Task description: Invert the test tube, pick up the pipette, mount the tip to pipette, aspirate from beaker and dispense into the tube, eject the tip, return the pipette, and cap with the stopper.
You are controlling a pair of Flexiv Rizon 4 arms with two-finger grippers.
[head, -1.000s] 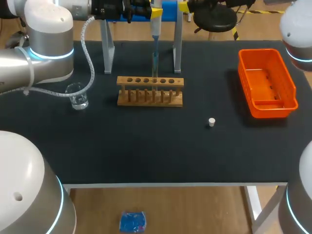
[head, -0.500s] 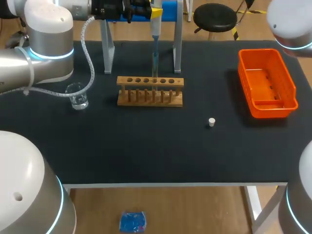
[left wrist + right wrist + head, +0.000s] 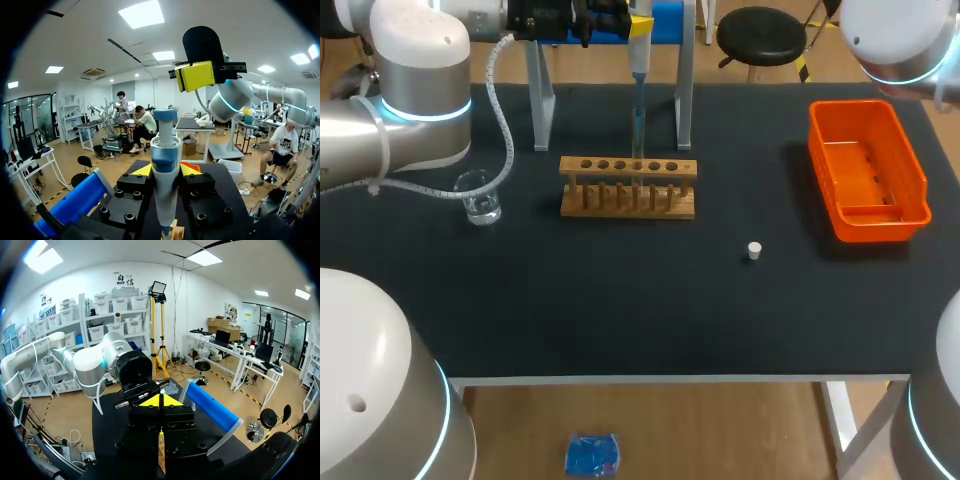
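Observation:
My left gripper is at the table's back, shut on the white and blue pipette, which hangs upright. In the left wrist view the pipette stands between my left gripper's yellow tips. Its tip reaches down into the test tube, which stands in the wooden rack. The beaker sits to the rack's left. A small white stopper lies on the mat to the right. My right gripper is shut on nothing, and from the left wrist it shows raised beyond the pipette, right gripper.
An orange bin stands at the right side of the table. The blue pipette stand on grey legs rises behind the rack. My right arm's joint hangs over the back right corner.
My right gripper has drawn away from the pipette's top and out of the head view, and its fingers have closed. The left arm, pipette and tube have not moved.

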